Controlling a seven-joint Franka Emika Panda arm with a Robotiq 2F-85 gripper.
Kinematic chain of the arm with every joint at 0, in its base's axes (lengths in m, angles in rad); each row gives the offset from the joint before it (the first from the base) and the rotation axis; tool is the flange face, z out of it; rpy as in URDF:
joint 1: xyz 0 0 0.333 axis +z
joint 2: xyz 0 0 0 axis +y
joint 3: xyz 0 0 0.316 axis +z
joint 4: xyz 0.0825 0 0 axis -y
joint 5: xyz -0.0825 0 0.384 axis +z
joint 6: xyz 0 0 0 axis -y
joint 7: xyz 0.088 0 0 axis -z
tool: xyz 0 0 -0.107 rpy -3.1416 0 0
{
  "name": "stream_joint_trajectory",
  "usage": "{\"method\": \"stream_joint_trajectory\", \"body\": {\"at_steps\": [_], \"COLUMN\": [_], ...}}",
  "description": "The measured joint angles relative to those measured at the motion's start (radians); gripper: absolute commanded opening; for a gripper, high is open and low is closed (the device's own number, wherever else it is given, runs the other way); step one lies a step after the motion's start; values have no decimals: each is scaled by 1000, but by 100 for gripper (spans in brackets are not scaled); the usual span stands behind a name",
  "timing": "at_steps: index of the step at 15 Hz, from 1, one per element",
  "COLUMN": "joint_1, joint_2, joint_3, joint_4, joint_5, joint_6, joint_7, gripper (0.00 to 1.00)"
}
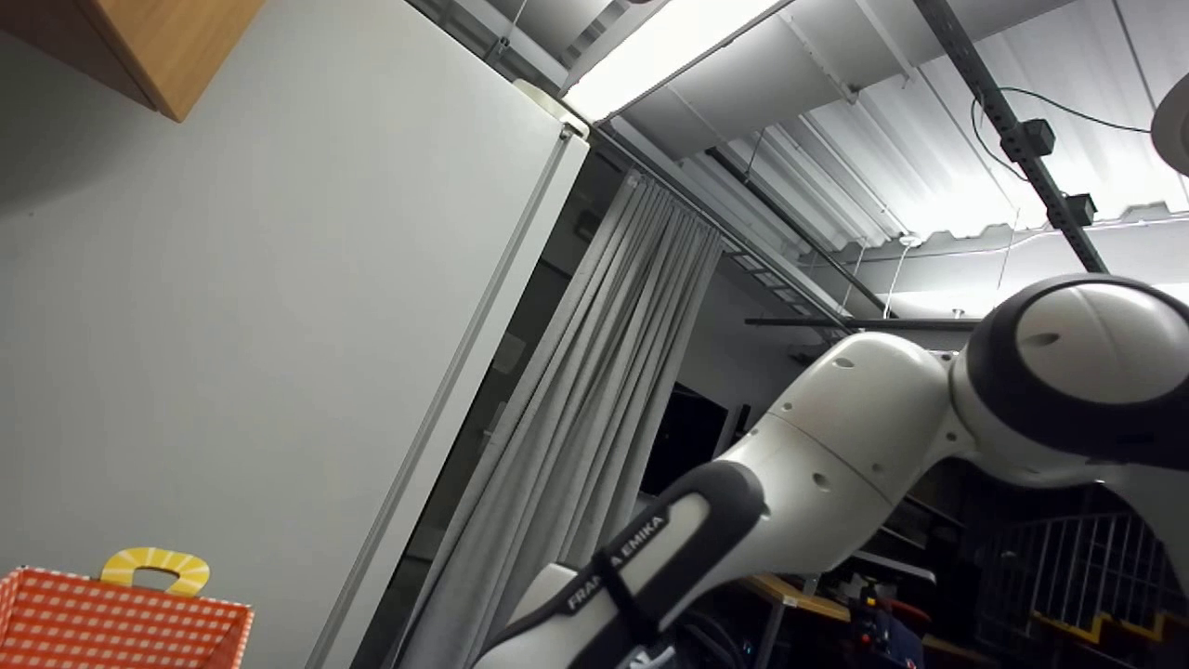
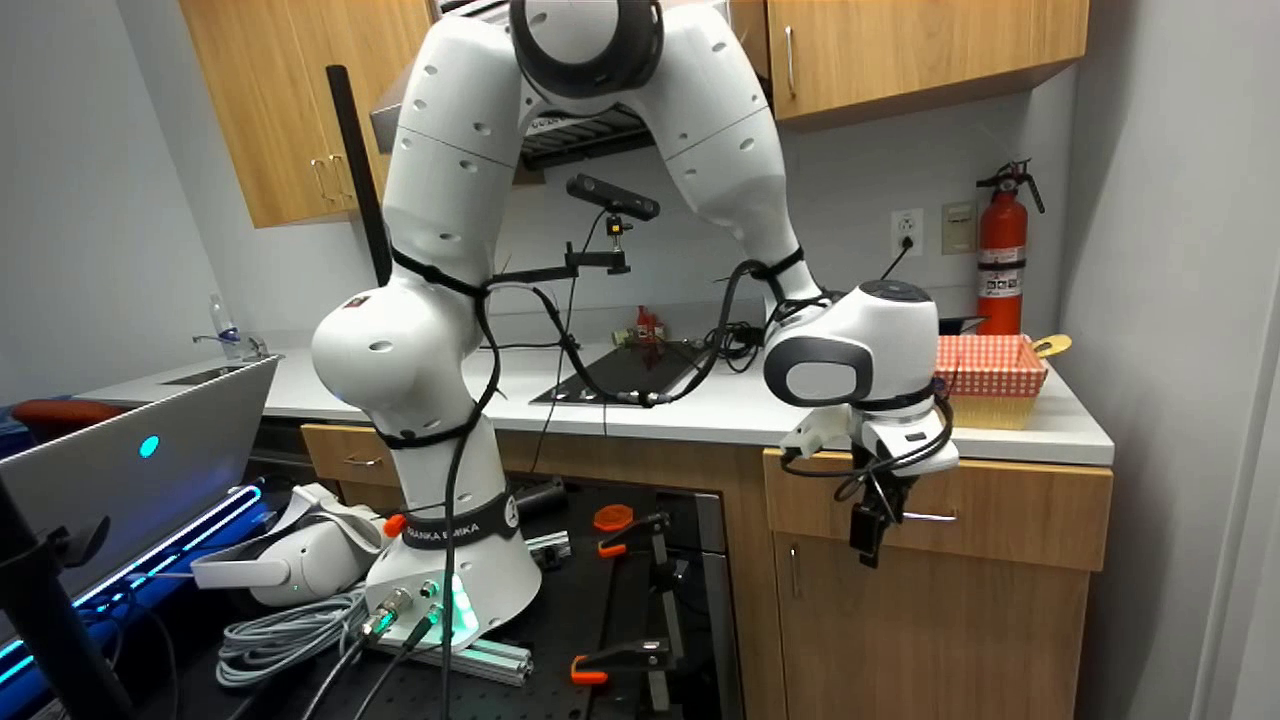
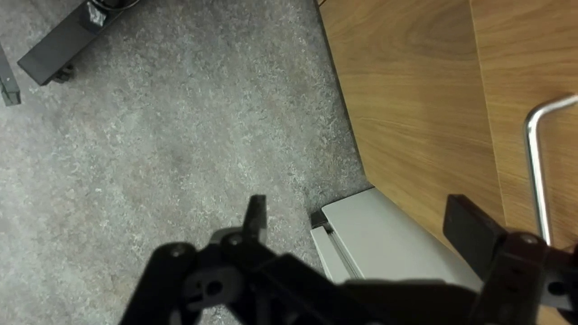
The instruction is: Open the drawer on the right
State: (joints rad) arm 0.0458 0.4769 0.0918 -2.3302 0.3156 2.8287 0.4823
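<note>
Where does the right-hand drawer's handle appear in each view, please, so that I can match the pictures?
In an exterior view, the drawer handle is right of centre, just right of the jaws.
In an exterior view with the arm at lower right, the drawer handle is not visible.
In the wrist view, the drawer handle lies near the right edge.
Shared landmark: the red-checkered box, in both exterior views only.

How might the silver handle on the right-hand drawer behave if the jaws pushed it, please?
The handle is probably stiff: it looks like bent metal. Its shiny surface may be slippery. It likely won't roll, as it appears fixed to the drawer front.
</note>
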Motion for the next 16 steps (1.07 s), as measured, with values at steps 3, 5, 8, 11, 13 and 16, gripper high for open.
{"method": "stream_joint_trajectory", "body": {"at_steps": [3,5,8,11,13,16], "joint_1": [-40,-62,-61,-57,-72,-157], "joint_2": [71,103,120,120,120,121], "joint_3": [39,45,26,25,48,165], "joint_4": [92,150,187,187,187,190], "joint_5": [87,104,104,104,132,262], "joint_6": [-32,-68,-99,-100,-100,-108], "joint_7": [-30,-59,-63,-63,-91,-241], "gripper": [100,100,100,100,100,100]}}
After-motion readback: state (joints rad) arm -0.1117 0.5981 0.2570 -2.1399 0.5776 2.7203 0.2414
